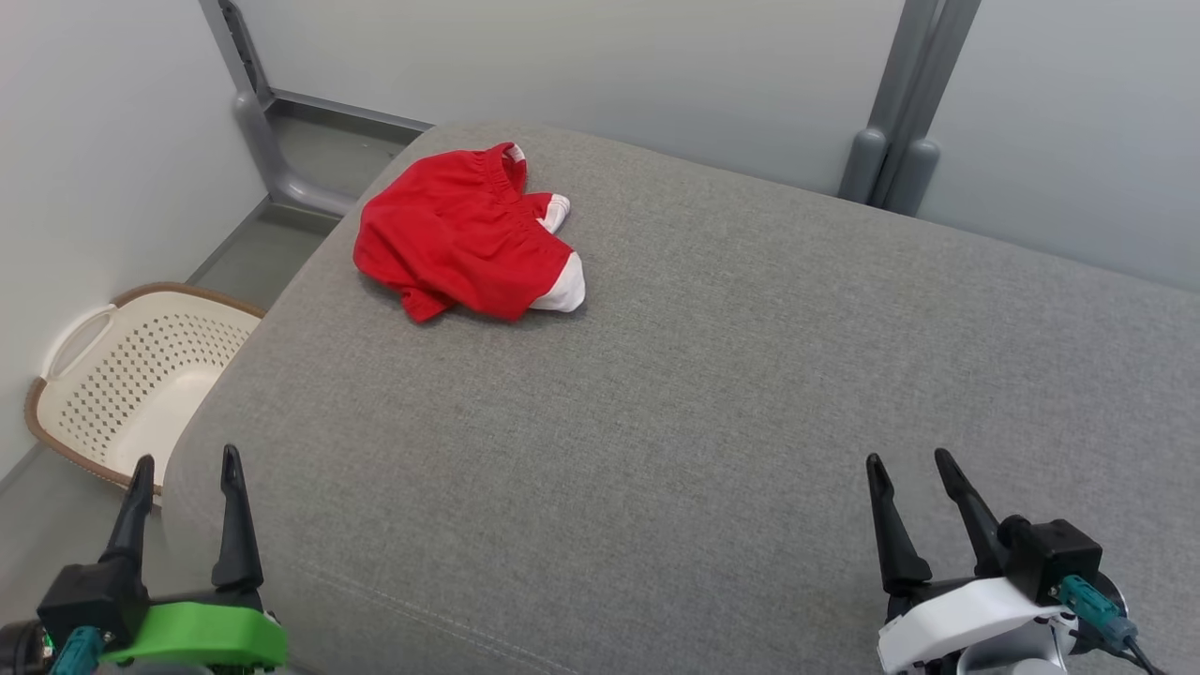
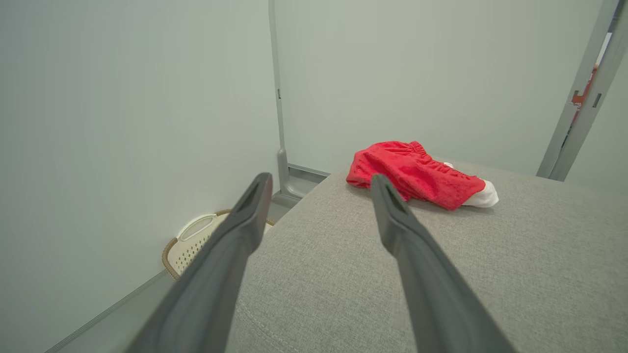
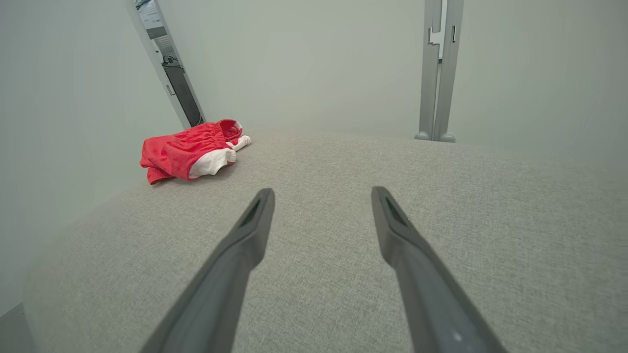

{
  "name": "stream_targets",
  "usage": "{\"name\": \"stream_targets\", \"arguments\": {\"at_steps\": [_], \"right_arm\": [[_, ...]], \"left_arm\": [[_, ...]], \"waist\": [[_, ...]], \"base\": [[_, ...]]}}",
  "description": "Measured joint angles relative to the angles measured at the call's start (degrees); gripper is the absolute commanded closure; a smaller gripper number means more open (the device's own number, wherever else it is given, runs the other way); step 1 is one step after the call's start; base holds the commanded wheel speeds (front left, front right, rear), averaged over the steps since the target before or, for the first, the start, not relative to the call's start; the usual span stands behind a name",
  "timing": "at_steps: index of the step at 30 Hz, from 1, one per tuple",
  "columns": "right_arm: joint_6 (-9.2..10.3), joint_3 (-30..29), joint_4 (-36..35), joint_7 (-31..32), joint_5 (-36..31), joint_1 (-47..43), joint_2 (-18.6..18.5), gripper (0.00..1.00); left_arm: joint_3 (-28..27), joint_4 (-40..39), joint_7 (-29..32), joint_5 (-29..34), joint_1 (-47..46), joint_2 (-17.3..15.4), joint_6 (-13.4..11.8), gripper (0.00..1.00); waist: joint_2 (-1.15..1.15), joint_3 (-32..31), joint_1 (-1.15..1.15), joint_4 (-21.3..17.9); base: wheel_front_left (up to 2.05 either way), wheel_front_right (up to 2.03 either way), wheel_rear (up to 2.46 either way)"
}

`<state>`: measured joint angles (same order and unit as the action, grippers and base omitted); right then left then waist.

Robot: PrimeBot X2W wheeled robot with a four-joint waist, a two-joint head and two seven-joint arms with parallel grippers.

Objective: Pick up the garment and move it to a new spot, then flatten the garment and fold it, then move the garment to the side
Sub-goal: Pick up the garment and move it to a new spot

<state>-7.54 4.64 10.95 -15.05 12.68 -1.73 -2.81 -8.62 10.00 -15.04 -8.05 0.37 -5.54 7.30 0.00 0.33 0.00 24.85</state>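
Note:
The garment point(image 1: 459, 234) is a crumpled red piece with white trim, lying bunched near the far left corner of the grey cushioned surface point(image 1: 712, 375). It also appears ahead in the left wrist view as the garment point(image 2: 417, 174), and far left in the right wrist view as the garment point(image 3: 189, 152). My left gripper point(image 1: 186, 461) hangs open at the near left edge, nothing between its fingers. My right gripper point(image 1: 909, 459) stands open at the near right, also holding nothing. Both are well short of the cloth.
A cream perforated laundry basket point(image 1: 131, 375) with a brown rim sits on the floor left of the surface, seen too as the basket point(image 2: 189, 242). Pale walls and grey metal posts point(image 1: 895, 122) close the back. The surface drops off on its left side.

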Motion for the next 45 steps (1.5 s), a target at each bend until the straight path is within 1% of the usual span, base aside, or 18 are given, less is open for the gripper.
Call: {"name": "stream_targets", "arguments": {"at_steps": [6, 13, 18, 25, 29, 33, 35, 37, 39, 41, 45], "right_arm": [[0.00, -2.1, -0.9, 0.0, -2.2, 1.6, -0.1, 0.00], [0.00, -5.4, -2.9, 0.0, -3.5, 4.3, -2.1, 0.00], [0.00, -8.5, -5.2, 0.0, -4.1, 6.9, -3.0, 0.00], [0.00, -11.4, -7.9, 0.0, -4.8, 9.1, -2.9, 0.00], [0.01, -11.8, -9.1, 0.0, -5.1, 9.9, -2.8, 0.00], [0.00, -12.0, -10.1, 0.0, -5.3, 10.7, -2.6, 0.00], [0.01, -12.3, -10.3, 0.0, -5.4, 11.0, -2.6, 0.00], [0.00, -12.4, -10.5, 0.0, -5.4, 11.4, -2.7, 0.00], [0.00, -12.5, -10.5, 0.0, -5.4, 11.4, -2.8, 0.00], [0.00, -12.5, -10.6, 0.0, -5.5, 11.5, -2.7, 0.00], [0.00, -12.5, -10.6, 0.0, -5.8, 11.6, -2.6, 0.00]], "left_arm": [[-0.5, -0.1, 0.0, -1.4, -6.0, -0.7, 0.0, 0.00], [-0.6, 0.0, -0.1, -3.2, -17.9, -2.9, 0.0, 0.00], [-0.5, 2.4, -0.1, -4.7, -28.4, -6.1, 0.0, 0.00], [1.9, 9.3, 0.7, -7.0, -41.2, -10.7, 0.1, 0.00], [3.1, 15.2, 3.2, -8.8, -46.8, -13.0, 0.1, 0.00], [4.5, 22.1, 6.0, -10.0, -50.5, -15.2, 0.1, 0.00], [5.1, 25.1, 7.3, -10.7, -51.7, -15.7, 0.1, 0.00], [5.8, 28.9, 10.1, -11.3, -52.6, -16.4, 0.1, 0.00], [5.9, 31.9, 11.7, -13.1, -53.2, -16.8, 0.1, 0.00], [7.0, 34.9, 15.2, -13.8, -53.6, -17.4, 0.1, 0.00], [7.4, 40.8, 22.4, -17.1, -54.3, -18.4, 0.2, 0.00]], "waist": [[0.00, 1.9, 0.00, -2.1], [0.00, 6.3, 0.00, -5.5], [0.00, 10.9, 0.00, -8.8], [0.00, 17.7, 0.01, -14.2], [0.00, 21.4, 0.01, -17.2], [0.00, 24.7, 0.01, -19.8], [0.00, 26.2, 0.01, -21.0], [0.00, 27.4, 0.02, -22.0], [0.00, 28.4, 0.02, -23.1], [0.00, 29.2, 0.01, -24.0], [0.00, 30.0, 0.01, -25.5]], "base": [[0.00, 0.00, 0.00], [0.00, 0.00, 0.00], [0.00, 0.00, 0.00], [0.00, 0.00, 0.00], [0.00, 0.00, 0.00], [0.00, 0.00, 0.00], [0.00, 0.00, 0.00], [0.00, 0.00, 0.00], [0.00, 0.00, 0.00], [0.00, 0.00, 0.00], [0.00, 0.00, 0.00]]}}
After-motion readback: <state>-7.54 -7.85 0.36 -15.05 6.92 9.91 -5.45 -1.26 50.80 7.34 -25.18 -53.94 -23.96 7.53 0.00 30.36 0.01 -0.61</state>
